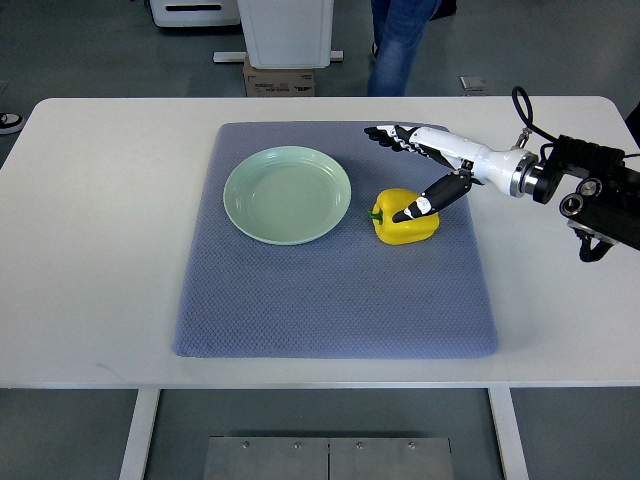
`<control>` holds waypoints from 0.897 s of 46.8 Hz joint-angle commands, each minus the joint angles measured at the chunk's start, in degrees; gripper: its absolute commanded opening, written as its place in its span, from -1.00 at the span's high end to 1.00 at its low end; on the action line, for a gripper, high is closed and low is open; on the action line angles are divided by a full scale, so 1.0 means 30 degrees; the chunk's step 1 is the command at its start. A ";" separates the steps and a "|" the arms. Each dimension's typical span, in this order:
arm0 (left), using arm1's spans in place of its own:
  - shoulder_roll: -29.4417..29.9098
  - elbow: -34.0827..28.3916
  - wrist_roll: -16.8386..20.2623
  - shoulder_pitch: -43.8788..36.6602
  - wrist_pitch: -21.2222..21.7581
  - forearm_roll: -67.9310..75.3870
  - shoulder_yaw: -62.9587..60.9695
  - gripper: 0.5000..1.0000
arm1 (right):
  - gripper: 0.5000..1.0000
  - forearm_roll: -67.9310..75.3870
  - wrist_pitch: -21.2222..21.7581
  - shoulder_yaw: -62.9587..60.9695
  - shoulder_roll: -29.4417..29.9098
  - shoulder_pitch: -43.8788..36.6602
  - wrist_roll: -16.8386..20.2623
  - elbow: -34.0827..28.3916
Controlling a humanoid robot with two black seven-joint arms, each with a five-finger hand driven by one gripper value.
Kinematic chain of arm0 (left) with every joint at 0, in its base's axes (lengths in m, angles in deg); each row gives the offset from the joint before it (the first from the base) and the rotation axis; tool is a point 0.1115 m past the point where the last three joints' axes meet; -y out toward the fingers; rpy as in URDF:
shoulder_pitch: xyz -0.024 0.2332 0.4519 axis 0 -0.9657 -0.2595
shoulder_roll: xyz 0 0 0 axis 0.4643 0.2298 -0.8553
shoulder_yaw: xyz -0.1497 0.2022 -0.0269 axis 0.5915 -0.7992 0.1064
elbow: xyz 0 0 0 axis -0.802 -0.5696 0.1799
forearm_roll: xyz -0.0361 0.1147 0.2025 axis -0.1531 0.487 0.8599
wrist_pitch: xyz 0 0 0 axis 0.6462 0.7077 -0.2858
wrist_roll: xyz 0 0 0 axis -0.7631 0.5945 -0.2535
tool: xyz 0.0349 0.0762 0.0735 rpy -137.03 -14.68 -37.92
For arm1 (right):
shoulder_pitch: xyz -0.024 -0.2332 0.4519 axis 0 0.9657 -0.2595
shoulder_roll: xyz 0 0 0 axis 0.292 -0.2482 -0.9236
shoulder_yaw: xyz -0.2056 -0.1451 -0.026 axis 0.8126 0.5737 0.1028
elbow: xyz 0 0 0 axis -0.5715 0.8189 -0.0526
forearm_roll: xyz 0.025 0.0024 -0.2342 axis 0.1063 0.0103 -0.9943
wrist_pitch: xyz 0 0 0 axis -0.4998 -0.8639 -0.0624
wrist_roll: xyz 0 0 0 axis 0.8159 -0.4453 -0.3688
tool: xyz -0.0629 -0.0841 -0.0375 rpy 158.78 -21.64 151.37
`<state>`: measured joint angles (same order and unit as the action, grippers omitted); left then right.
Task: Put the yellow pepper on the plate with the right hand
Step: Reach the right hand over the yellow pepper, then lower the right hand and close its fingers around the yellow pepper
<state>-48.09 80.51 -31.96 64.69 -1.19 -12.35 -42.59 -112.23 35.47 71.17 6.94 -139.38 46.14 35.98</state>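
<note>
One thumb tip only over yellow pepper (405,217), just right of plate (287,194) on mat; right robot hand (412,170) spread wide, gripping nothing; risk: pepper rolling away if closed off-centre.
</note>
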 commanded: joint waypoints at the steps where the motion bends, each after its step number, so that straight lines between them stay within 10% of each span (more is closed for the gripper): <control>1: 0.0000 0.0000 0.0000 -0.0023 0.0000 -0.0001 -0.0001 -1.00 | -0.85 -0.0134 -0.0063 0.0755 0.0064 -0.0322 0.0011 0.0033; 42: 0.0000 0.0000 0.0000 -0.0023 0.0000 -0.0001 -0.0001 -1.00 | -0.74 -0.0339 -0.2201 0.5620 0.2846 -0.1788 0.0128 0.2815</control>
<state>-48.09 80.51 -31.95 64.68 -1.19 -12.34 -42.59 -113.25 28.86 87.86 14.62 -144.74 46.54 43.35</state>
